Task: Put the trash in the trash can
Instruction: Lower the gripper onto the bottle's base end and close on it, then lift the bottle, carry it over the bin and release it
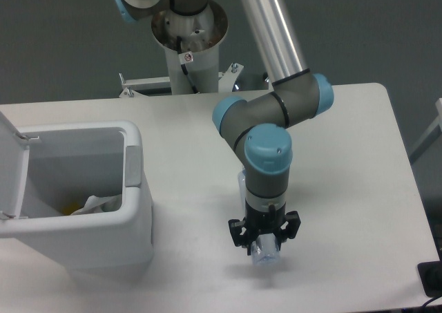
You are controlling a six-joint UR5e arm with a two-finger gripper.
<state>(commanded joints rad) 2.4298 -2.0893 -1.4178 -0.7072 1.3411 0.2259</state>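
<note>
We have the tool [264, 238] clamped on the bottle [263, 252], and the open can [135, 162] lies well off toward its lidded side.

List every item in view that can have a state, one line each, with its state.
trash can: lid open, upright on the table
wrapper: crumpled, inside the trash can
water bottle: gripped, mostly hidden behind the arm
gripper: shut on the water bottle, pointing down above the table
</note>
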